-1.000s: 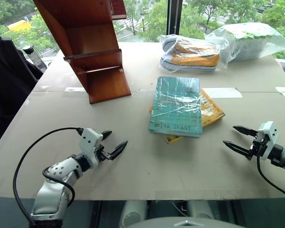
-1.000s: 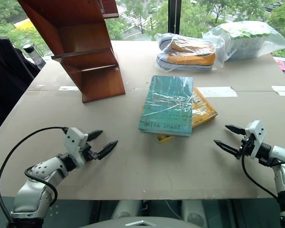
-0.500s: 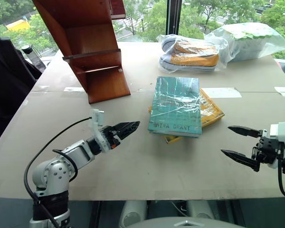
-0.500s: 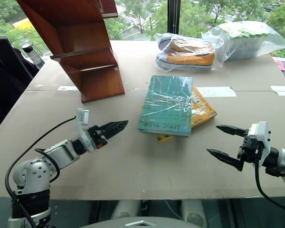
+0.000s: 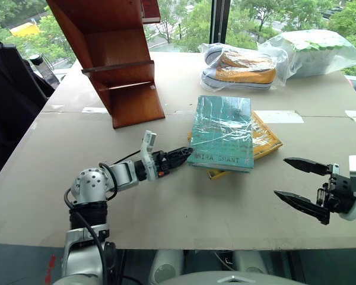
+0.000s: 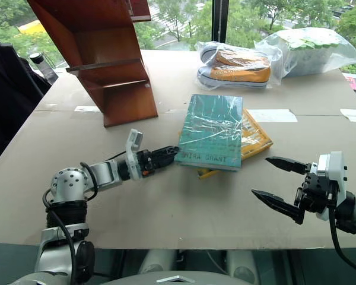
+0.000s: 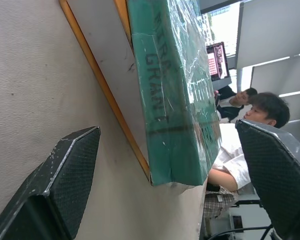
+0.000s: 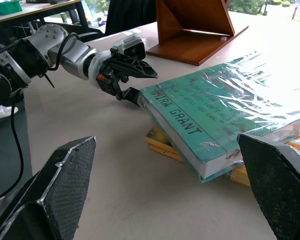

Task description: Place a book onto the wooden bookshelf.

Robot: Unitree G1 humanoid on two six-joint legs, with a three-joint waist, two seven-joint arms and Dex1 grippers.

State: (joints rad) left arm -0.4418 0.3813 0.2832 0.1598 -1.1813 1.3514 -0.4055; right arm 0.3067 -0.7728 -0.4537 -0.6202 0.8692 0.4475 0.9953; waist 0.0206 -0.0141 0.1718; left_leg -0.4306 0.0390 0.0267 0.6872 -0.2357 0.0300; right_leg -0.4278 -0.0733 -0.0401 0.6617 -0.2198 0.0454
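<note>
The teal book [image 5: 221, 132], wrapped in shiny plastic, lies flat mid-table on top of a yellow-orange book [image 5: 267, 138]. My left gripper [image 5: 181, 155] is open and rolled onto its side, with its tips at the teal book's near left corner. In the left wrist view that corner [image 7: 175, 100] sits just ahead of the gap between the fingers; I cannot tell if they touch it. My right gripper [image 5: 299, 183] hangs open and empty above the table, in front of and to the right of the books. The wooden bookshelf [image 5: 115, 59] stands at the back left.
A clear bag holding orange sneakers [image 5: 243, 66] and another bag with white and green contents [image 5: 314, 50] lie at the back right. A dark jacket [image 5: 12, 95] hangs beyond the table's left edge. A seated person [image 7: 250, 115] shows past the books.
My left gripper swung right and forward to the teal book's corner, rolling onto its side. My right gripper rose and drew back toward me, still open.
</note>
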